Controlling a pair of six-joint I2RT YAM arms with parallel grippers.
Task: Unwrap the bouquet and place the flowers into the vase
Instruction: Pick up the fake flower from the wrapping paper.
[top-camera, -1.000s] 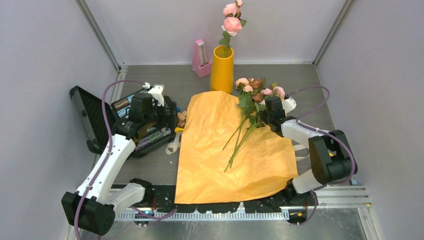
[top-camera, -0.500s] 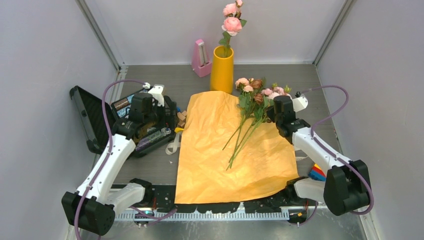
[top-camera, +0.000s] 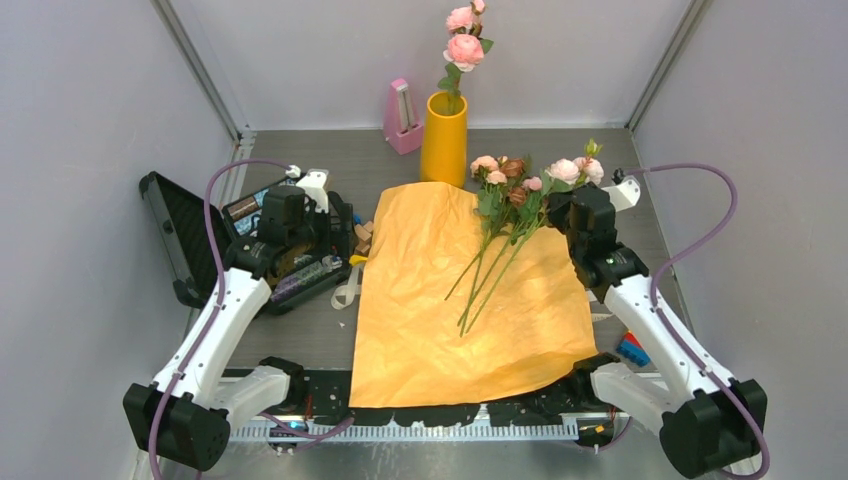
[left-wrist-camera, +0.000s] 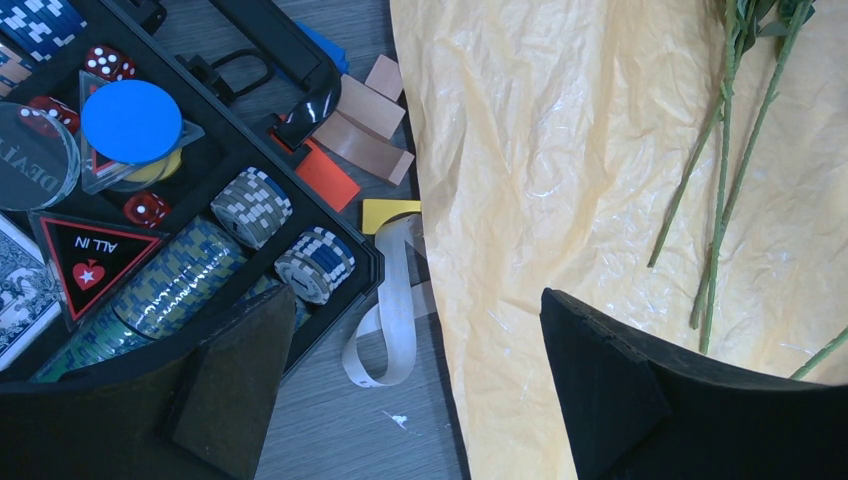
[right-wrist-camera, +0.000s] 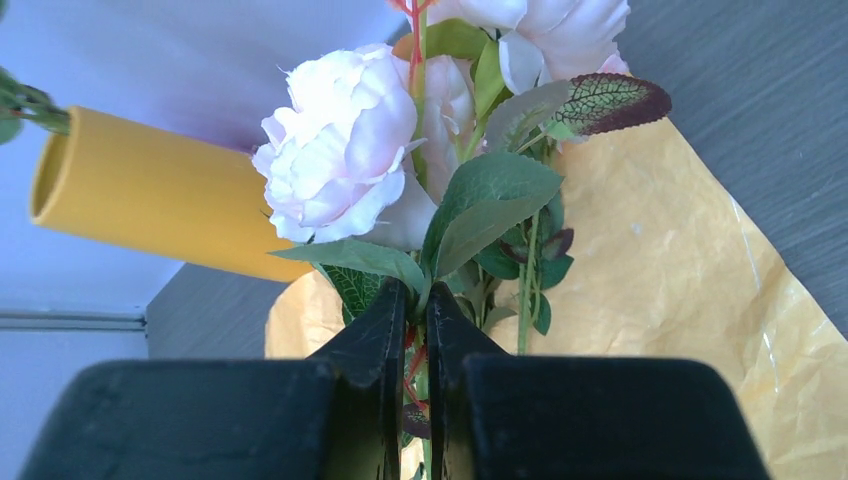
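Orange wrapping paper (top-camera: 460, 300) lies spread flat on the desk (top-camera: 330, 160), and most of the flowers (top-camera: 500, 215) lie loose across its far half. The right pincer (right-wrist-camera: 418, 300) is closed on one thin stem just under its leaves, and holds the pale pink rose (right-wrist-camera: 345, 155) slanted well over by the paper's far right corner. The vase (top-camera: 444, 138) stands well apart, to the left at the back, with one stem already in it. The left pincer (left-wrist-camera: 420, 390) hangs wide open and grips nothing, over the paper's left edge beside the loose ribbon (left-wrist-camera: 390, 320) and the chip case (left-wrist-camera: 200, 250).

The risks, as I judge them:
- The stem may twist or slide in so narrow a grip.
- Its lower end, hidden here, may snag the loose stems or drag the paper.
- The vase mouth is small and partly taken, so a misaligned approach could tip the vase.
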